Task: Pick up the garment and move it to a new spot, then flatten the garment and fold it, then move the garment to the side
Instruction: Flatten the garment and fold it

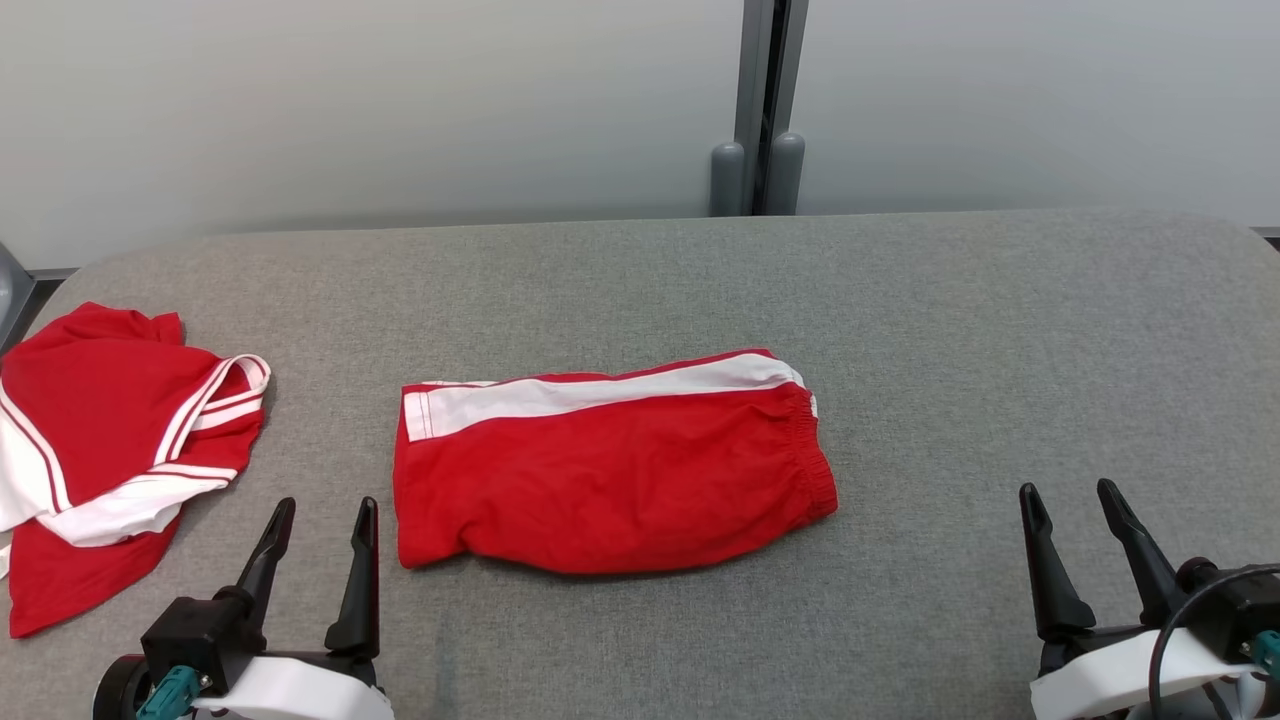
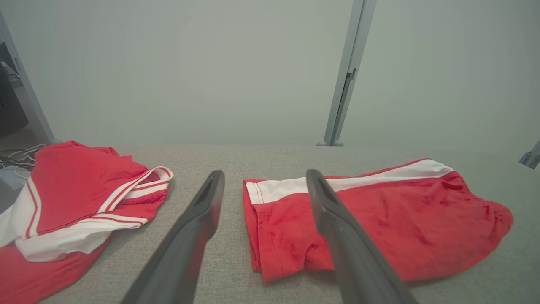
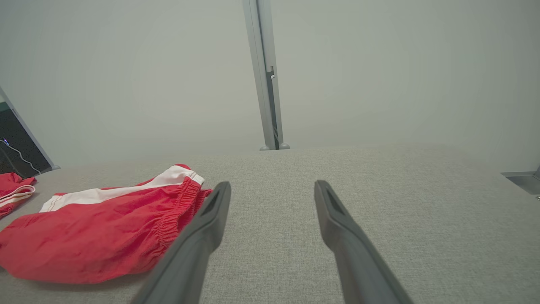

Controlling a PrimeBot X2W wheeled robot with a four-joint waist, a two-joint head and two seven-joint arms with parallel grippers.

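Left gripper (image 1: 328, 505): fingers spread apart, nothing between them, at the near edge of the grey padded table (image 1: 950, 330), just beside the near-left corner of the red shorts (image 1: 610, 480). Right gripper (image 1: 1068, 490): also spread, empty, well apart from the shorts on the waistband side. Shorts lie folded mid-table, white stripe along the far edge, elastic waistband to the right. Crumpled red-and-white shirt (image 1: 100, 440) at the table's left end, not touching the shorts.

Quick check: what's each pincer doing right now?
Left pincer: open, holding nothing.
Right pincer: open, holding nothing.
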